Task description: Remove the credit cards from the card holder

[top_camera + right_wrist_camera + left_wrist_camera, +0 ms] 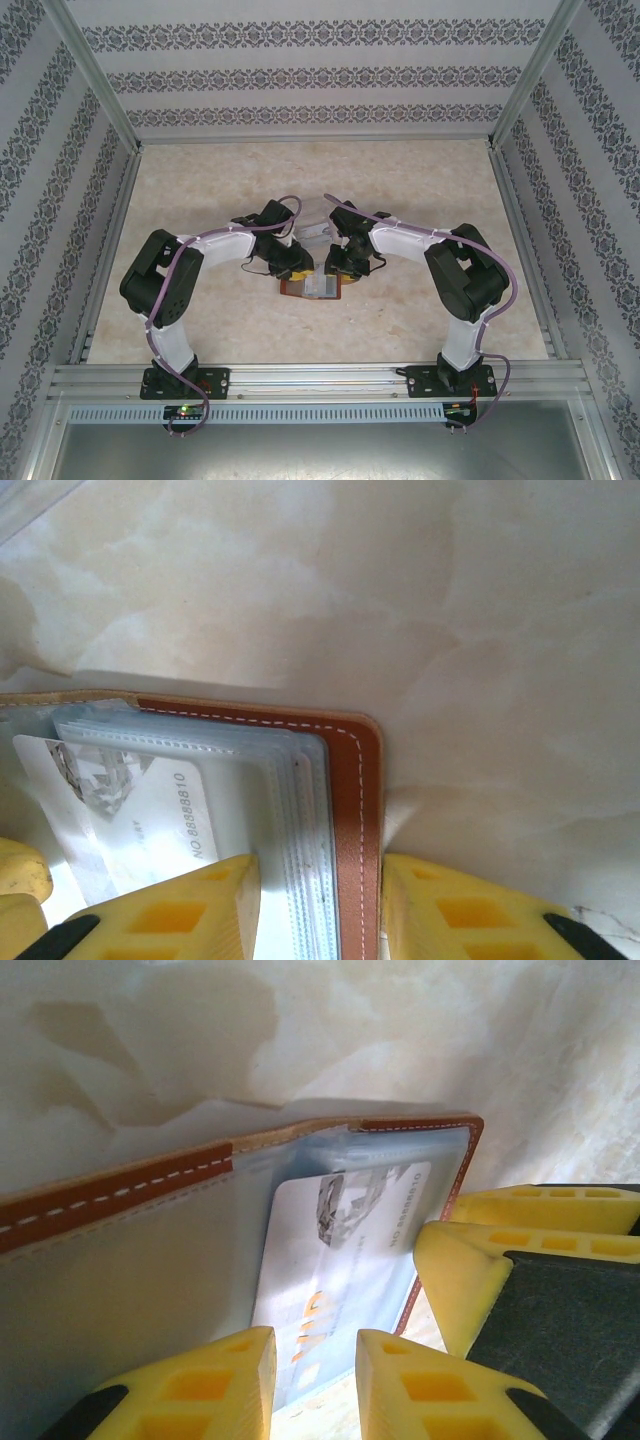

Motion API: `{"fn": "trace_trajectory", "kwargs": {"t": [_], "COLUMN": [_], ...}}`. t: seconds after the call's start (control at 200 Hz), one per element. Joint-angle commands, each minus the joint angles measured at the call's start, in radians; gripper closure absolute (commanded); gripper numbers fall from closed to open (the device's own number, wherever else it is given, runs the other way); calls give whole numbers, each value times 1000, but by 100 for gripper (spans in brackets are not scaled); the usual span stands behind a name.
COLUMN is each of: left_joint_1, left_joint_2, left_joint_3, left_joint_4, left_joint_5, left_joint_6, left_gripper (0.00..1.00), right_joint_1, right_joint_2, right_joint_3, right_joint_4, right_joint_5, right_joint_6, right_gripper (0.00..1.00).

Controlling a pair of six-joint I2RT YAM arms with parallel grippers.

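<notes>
Card holder (312,287) lies open on the table (420,180), centre, between both arms. Brown leather rim, white stitching, clear sleeves inside. One credit card (350,1250) sits in a sleeve, pale with grey picture and printed number; in the right wrist view the same card (190,820) is still pocketed. Left gripper (315,1370) is over the holder's far side, yellow fingers apart with the card's end in the gap; can't tell if it grips or just presses. Right gripper (320,900) straddles the holder's right edge, sleeve stack and leather rim between its fingers, both touching: grasping the holder. Right gripper's fingers (470,1260) sit just beside the left's. Clear tray (312,228) is just behind the holder.
</notes>
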Motion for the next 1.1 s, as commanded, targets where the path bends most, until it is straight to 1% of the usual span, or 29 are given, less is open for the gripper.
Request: {"fn": "trace_trajectory", "kwargs": {"t": [0.0, 0.275, 0.475, 0.65, 0.774, 0.894, 1.099], "left_joint_1": [9, 14, 17, 19, 18, 19, 22], "left_joint_2": [9, -14, 4, 10, 22, 38, 66], "left_joint_3": [-5, -5, -19, -24, -33, -48, -49], "left_joint_4": [9, 11, 22, 13, 42, 104, 115], "left_joint_5": [4, -26, -23, -43, -17, 36, 54], "left_joint_6": [4, 7, -1, 4, 4, -3, 2], "left_gripper": [73, 73, 72, 72, 71, 71, 72], "right_joint_1": [3, 2, 2, 3, 4, 4, 6], "right_joint_2": [16, 19, 20, 19, 16, 16, 9], "right_joint_3": [-2, -3, 3, 4, 2, 3, 8], "right_joint_4": [-33, -38, -43, -51, -52, -53, -64], "right_joint_5": [18, 18, 16, 17, 19, 20, 23], "right_joint_6": [-19, -20, -22, -24, -22, -22, -24], "right_gripper": [63, 63, 63, 63, 63, 63, 63]}}
